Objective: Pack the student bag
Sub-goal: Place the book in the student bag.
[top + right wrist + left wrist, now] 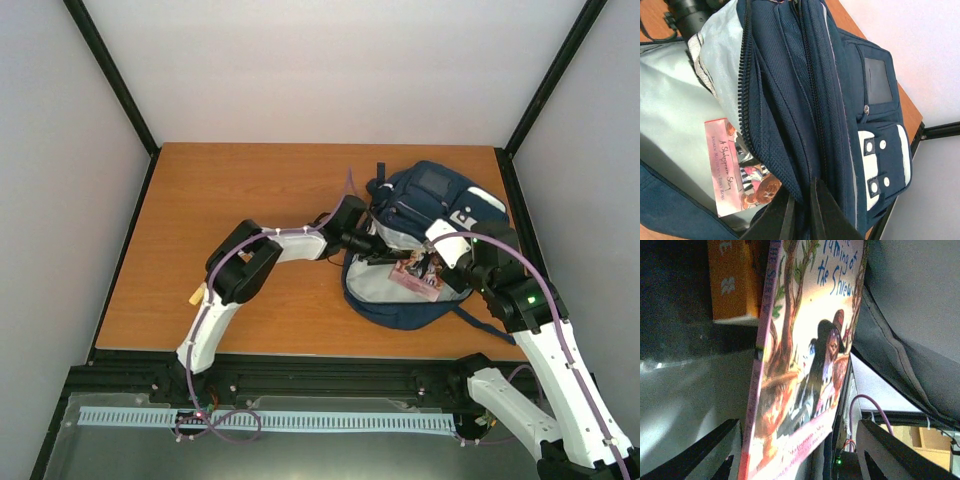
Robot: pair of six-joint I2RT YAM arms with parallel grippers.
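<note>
1. The student bag: a navy backpack lying on the wooden table. Its main compartment is unzipped and shows pale grey lining. We log it directly in front of both pincers, which meet at its mouth.

2. Right pincer: pressed together on the navy fabric beside the zip and pinching that edge of the bag. The front pocket, with its white patches, lies beyond and to the right of the fingertips.

3. Left pincer: fingers spread wide, reaching into the bag's opening.

4. "Taming of the Shrew" paperback: standing between the left pincer's fingers, close against one and clear of the other. Seen from the right pincer, it lies on the lining to the left.

5. Orange box: beyond the left pincer, behind the paperback.
</note>
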